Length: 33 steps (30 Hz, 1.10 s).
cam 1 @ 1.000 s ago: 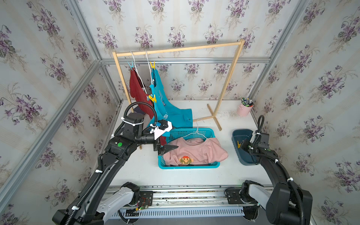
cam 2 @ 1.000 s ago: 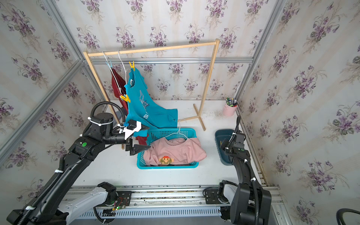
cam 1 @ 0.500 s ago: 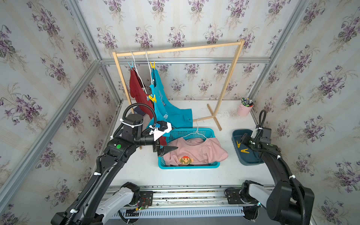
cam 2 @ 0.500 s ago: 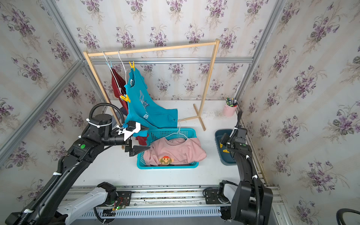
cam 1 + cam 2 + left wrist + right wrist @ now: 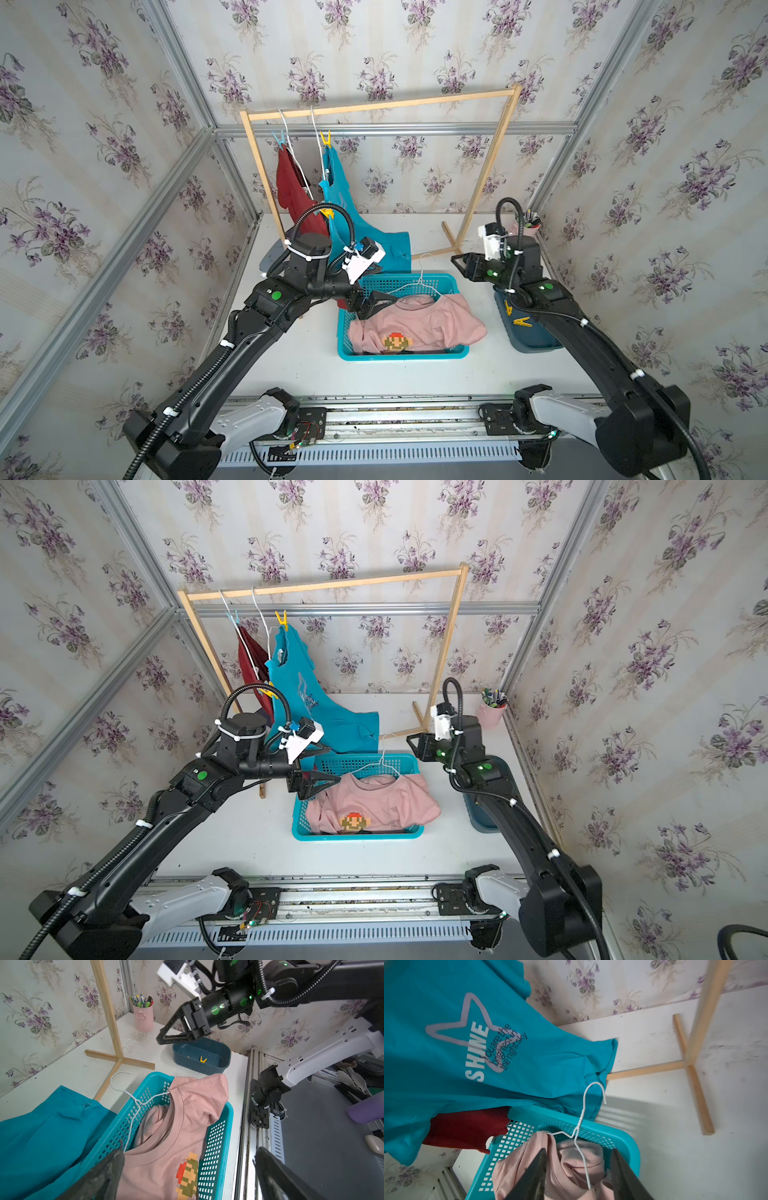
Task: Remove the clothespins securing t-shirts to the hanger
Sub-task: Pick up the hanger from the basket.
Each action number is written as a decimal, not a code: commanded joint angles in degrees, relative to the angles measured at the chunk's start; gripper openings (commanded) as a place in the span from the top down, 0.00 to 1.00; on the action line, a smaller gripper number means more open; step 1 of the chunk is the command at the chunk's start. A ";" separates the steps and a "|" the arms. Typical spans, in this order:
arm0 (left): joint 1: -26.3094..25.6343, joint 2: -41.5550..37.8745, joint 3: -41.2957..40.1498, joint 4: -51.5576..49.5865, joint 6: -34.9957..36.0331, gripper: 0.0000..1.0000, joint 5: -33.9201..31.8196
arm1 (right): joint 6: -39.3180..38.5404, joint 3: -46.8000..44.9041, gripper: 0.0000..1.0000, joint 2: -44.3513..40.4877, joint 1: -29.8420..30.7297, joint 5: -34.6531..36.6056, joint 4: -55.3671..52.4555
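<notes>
On the wooden rack hang a dark red t-shirt (image 5: 291,187) and a turquoise t-shirt (image 5: 345,199). A light blue clothespin (image 5: 279,139) and two yellow clothespins (image 5: 325,138) (image 5: 327,213) clip them to white hangers. The pink t-shirt (image 5: 415,328) lies in the teal basket (image 5: 399,355) with its hanger (image 5: 419,282) still in it. My left gripper (image 5: 380,305) hovers wide open over the basket's left end. My right gripper (image 5: 457,266) hangs open above the table, right of the basket. In the right wrist view it (image 5: 578,1167) looks down at the pink collar and grips nothing.
A dark blue bin (image 5: 536,345) at the right holds two yellow clothespins (image 5: 521,321). A pink pen cup (image 5: 527,222) stands in the back right corner. The rack's foot (image 5: 451,239) juts out on the table just behind my right gripper.
My right gripper has left the dark blue bin, risen and swung left toward the basket. A yellow clothespin that was at its tips now lies in the bin. The left arm has barely moved.
</notes>
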 commanded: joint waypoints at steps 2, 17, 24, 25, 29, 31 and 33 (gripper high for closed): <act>-2.26 -0.85 -2.01 0.60 -1.78 0.01 -9.47 | -5.89 1.37 0.51 6.56 2.24 -2.56 -0.57; -19.76 5.12 0.16 -1.02 -2.48 0.00 -39.29 | -17.57 9.95 0.54 21.13 6.41 -3.37 -12.04; -21.95 11.71 2.78 -1.25 -6.11 0.01 -44.56 | -19.72 9.08 0.56 21.28 8.14 -3.09 -12.34; -21.94 12.07 2.96 -1.19 -6.39 0.00 -45.06 | -20.21 9.10 0.56 21.43 8.43 -3.01 -12.65; -21.86 12.68 3.16 -1.23 -6.87 0.00 -46.40 | -21.28 8.78 0.59 22.36 8.79 -2.13 -12.99; -21.86 12.56 3.28 -1.25 -7.47 0.01 -46.89 | -21.70 8.71 0.63 22.83 8.94 -1.28 -12.89; -21.86 12.52 3.44 -1.25 -7.99 0.00 -47.58 | -22.09 8.60 0.70 23.13 9.01 -0.69 -12.41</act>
